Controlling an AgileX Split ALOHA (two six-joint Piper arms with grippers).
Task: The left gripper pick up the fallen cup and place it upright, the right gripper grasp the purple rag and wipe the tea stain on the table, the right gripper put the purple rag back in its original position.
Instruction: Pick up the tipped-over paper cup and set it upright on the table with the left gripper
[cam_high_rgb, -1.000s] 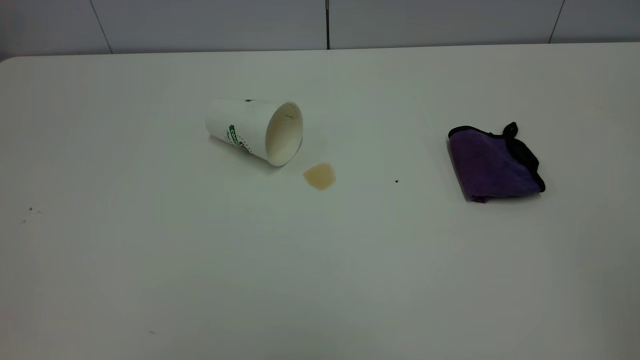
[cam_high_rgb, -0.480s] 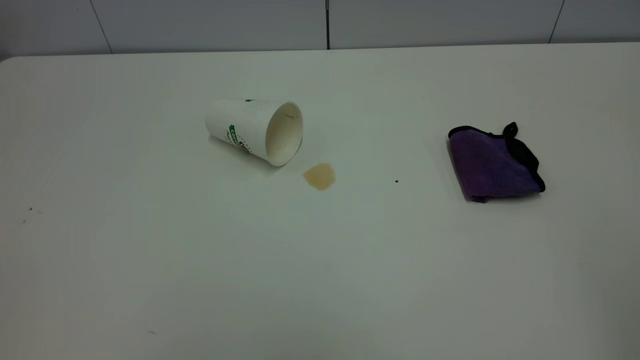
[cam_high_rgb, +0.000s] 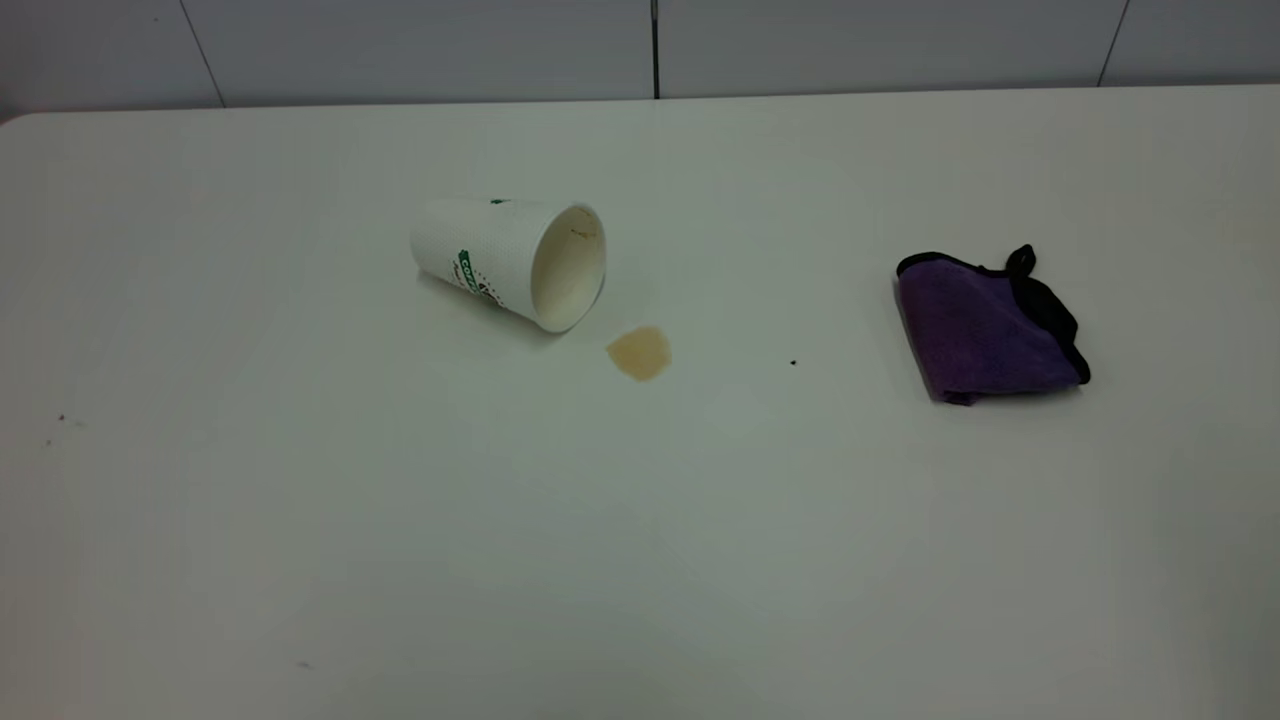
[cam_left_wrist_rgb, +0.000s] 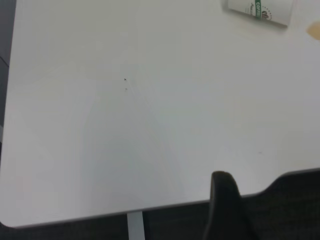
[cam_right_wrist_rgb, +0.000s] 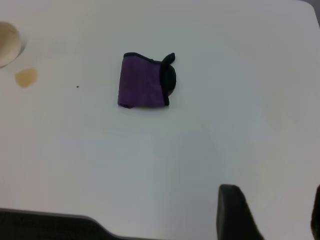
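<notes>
Now: cup (cam_high_rgb: 510, 262) lies on its side upper-left of centre, mouth toward tea stain (cam_high_rgb: 639, 352) | purple rag (cam_high_rgb: 985, 325) far right on surface (cam_high_rgb: 640, 550) | my left hand (cam_left_wrist_rgb: 225, 210) high, off-edge, spread unclear | plan: approach sideways, pinch mid-wall gently, tilt upright clear of stain.

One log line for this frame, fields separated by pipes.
cup: on side | tea stain: unwiped | purple rag: untouched | claws: off the work area

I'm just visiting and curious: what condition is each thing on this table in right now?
Paper coffee cup: lying on its side, mouth toward the stain.
Tea stain: unwiped, beside the cup's mouth.
Purple rag: folded, lying untouched.
Right gripper: open, above the table edge.
Left gripper: only one finger visible.
</notes>
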